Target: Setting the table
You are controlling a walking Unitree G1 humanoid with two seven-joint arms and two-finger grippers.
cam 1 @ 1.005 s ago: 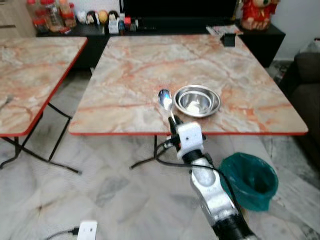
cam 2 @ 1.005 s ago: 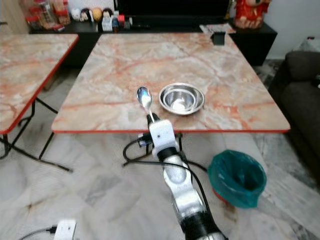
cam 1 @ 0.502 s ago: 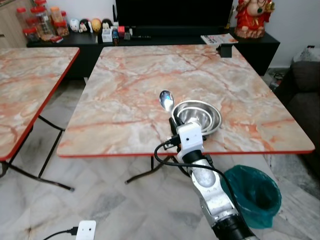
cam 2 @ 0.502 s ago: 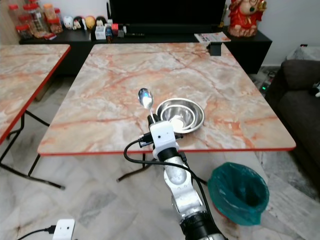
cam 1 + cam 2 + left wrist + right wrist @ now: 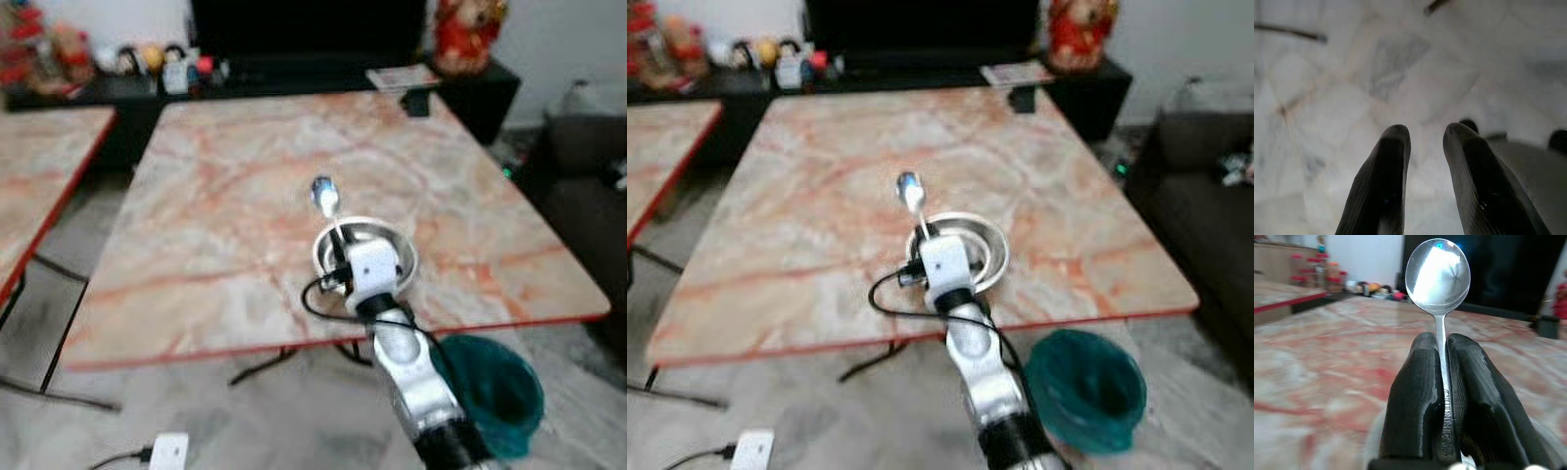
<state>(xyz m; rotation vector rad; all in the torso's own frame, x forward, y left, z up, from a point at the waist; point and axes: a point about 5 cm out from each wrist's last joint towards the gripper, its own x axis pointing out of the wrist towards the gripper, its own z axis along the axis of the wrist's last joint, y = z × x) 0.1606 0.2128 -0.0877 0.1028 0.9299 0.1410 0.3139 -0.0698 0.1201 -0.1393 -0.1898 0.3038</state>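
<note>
A metal spoon (image 5: 1438,279) was held upright between the closed fingers of the right gripper (image 5: 1442,382), the handle pinched between the two black pads and the bowl of the spoon standing clear above the fingertips. Seen from the head, the spoon (image 5: 324,195) was carried above the steel bowl (image 5: 400,257), its head reaching just past the bowl's far rim and toward the bowl's left side. The steel bowl rested on the marble-patterned table (image 5: 216,196), near the table's front edge and somewhat right of its middle. The right arm reached out over that front edge, its wrist hanging above the bowl. The head views were blurred, so whether anything lay inside the bowl could not be told.

The left gripper (image 5: 1425,147) was pointed at the tiled floor, its fingers a narrow gap apart with nothing between them, the arm apparently idle.

The step in hand was judged to be the placing of the spoon with the bowl. The next move was judged to call for the spoon to be tipped down from upright and lowered, either into the bowl or onto the bare tabletop just beside it, before the fingers were parted.
</note>
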